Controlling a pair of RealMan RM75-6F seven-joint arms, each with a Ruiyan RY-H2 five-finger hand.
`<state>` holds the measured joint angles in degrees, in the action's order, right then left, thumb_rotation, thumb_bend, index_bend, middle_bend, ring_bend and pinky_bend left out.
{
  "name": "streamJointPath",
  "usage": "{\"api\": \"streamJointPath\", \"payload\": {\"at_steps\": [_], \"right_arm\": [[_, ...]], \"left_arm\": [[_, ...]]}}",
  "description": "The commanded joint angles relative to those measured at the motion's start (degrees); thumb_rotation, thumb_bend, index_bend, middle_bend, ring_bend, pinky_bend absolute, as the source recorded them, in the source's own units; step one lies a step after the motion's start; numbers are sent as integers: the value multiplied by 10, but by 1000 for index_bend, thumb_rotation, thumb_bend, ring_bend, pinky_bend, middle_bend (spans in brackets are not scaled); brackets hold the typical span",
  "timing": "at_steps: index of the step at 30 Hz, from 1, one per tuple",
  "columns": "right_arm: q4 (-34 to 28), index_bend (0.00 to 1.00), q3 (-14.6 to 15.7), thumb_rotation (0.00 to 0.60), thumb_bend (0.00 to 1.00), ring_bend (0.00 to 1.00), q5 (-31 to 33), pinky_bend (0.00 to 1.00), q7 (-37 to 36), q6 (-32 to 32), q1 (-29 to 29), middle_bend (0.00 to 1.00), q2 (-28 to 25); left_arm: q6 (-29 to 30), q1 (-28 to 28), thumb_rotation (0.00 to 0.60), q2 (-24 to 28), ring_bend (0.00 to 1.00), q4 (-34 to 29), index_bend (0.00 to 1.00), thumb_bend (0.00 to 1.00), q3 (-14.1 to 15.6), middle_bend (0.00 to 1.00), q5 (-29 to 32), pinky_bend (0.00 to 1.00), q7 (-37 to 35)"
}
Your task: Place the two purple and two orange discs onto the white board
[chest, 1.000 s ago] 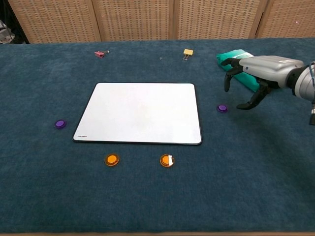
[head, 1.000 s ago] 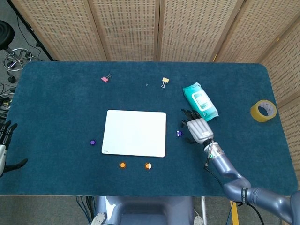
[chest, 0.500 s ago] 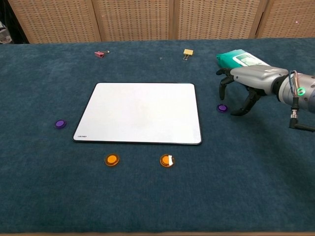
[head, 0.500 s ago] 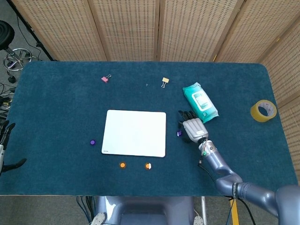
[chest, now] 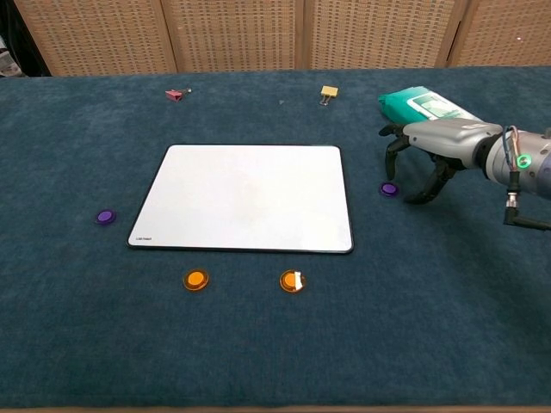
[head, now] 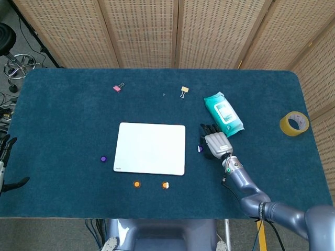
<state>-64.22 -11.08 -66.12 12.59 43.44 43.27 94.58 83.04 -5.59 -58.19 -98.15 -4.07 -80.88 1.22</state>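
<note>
A white board [head: 152, 148] [chest: 245, 197] lies mid-table. One purple disc [head: 103, 158] [chest: 105, 217] sits left of it, another purple disc [head: 199, 149] [chest: 389, 188] right of it. Two orange discs [head: 137, 184] [head: 165, 185] [chest: 196, 280] [chest: 293, 280] lie in front of the board. My right hand [head: 214, 143] [chest: 426, 153] hovers just right of the right purple disc, fingers spread and curved down over it, holding nothing. My left hand [head: 5, 162] shows at the far left edge of the head view, fingers apart and holding nothing.
A teal wipes pack [head: 223, 113] [chest: 424, 105] lies just behind my right hand. Yellow tape roll [head: 293, 123] sits at the far right. A pink clip [head: 118, 88] [chest: 175, 95] and a yellow clip [head: 183, 91] [chest: 329, 92] lie at the back.
My right hand moved left and lowered toward the right purple disc, then nearly stopped. The discs and my left hand have not moved.
</note>
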Motion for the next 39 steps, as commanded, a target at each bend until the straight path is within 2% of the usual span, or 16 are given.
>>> {"api": "streamJointPath", "payload": {"at_steps": [1, 26, 34, 39], "right_arm": [[3, 411, 0, 600, 312, 0, 2, 0, -1, -2, 2, 0, 2], [17, 514, 4, 600, 389, 0, 7, 0, -10, -2, 15, 0, 14], [-2, 524, 2, 600, 408, 0, -1, 0, -17, 11, 14, 0, 5], [-34, 524, -7, 600, 408, 0, -7, 0, -8, 23, 22, 0, -6]], "left_arm": [[1, 0, 600, 0, 0, 0, 0, 17, -1, 0, 1, 0, -1], [0, 0, 600, 1, 0, 1, 0, 17, -1, 0, 3, 0, -2], [0, 1, 600, 1, 0, 0, 0, 17, -1, 0, 2, 0, -3], [0, 1, 600, 2, 0, 0, 0, 17, -1, 0, 1, 0, -5]]}}
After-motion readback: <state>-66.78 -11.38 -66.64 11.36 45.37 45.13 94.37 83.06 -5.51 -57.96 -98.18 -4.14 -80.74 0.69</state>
